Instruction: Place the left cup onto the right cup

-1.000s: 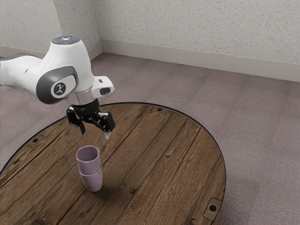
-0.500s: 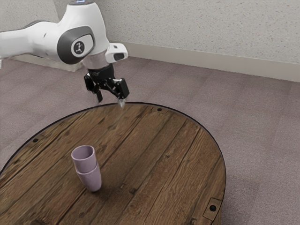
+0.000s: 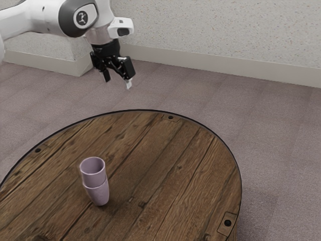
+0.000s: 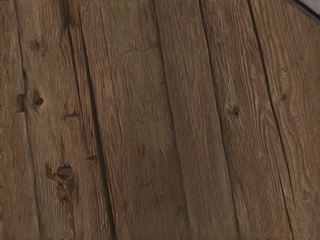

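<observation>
Though it leans, one lilac cup [image 3: 93, 167] nests in its twin [image 3: 99, 194].

Bright, even diffuse light; faint soft shadow on table [image 3: 170, 160] at base of stacked cups [image 3: 95, 179]; wrist-view planks [image 4: 160, 120] evenly lit

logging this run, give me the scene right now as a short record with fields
surface: round wooden table
cups: two lilac cups, upper cup seated in lower cup, stack standing
stack position: on the table's half toward the exterior view's left
gripper: gripper open, empty, high above the table, well apart from the cups
task state: stacking looks done
</observation>
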